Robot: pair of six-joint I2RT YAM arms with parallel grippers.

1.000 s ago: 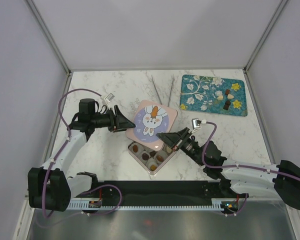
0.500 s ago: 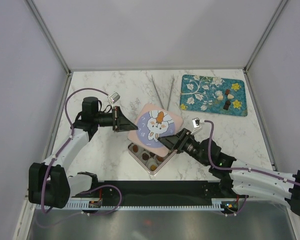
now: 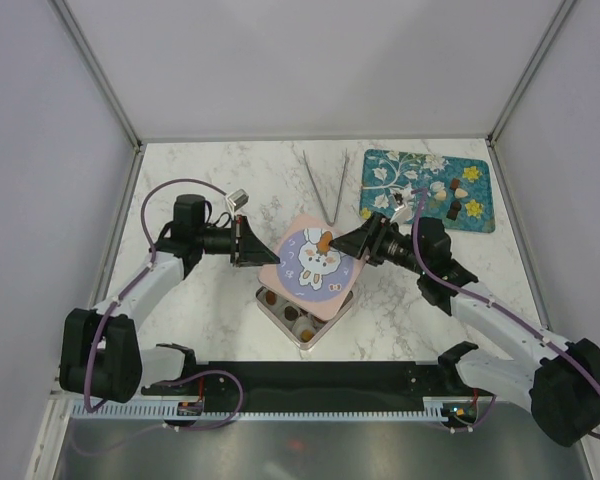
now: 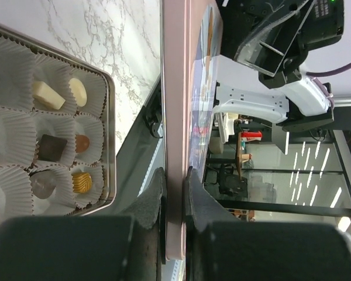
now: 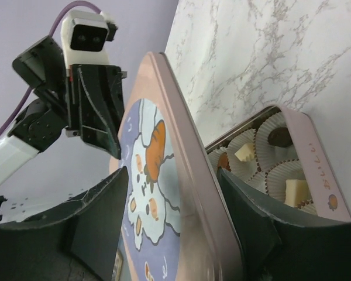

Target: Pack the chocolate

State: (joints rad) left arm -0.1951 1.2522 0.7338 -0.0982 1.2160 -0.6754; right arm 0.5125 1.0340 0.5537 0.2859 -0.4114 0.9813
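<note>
Several chocolates sit inside a shallow metal tin, each one in its own white paper cup. They are of mixed colour: cream, dark brown, mid brown, and one in gold wrapping. A few more chocolates lie on a teal mat with flower pattern, at the far right of the marble table, well apart from the tin.

Over the tin a pink lid with a rabbit and a carrot drawn on it is held up in a tilted position. In the top view it hides the far part of the tin, and only the near cups show.

The left gripper is closed tightly on the left edge of the lid; in its wrist view both fingers press on the thin rim from two sides. The right gripper stands wide open at the opposite edge, with the lid passing between its two fingers. A gap shows on each side, but whether one finger touches the lid lower down I cannot say surely.

Metal tweezers lie on the table behind the lid, beside the teal mat.
</note>
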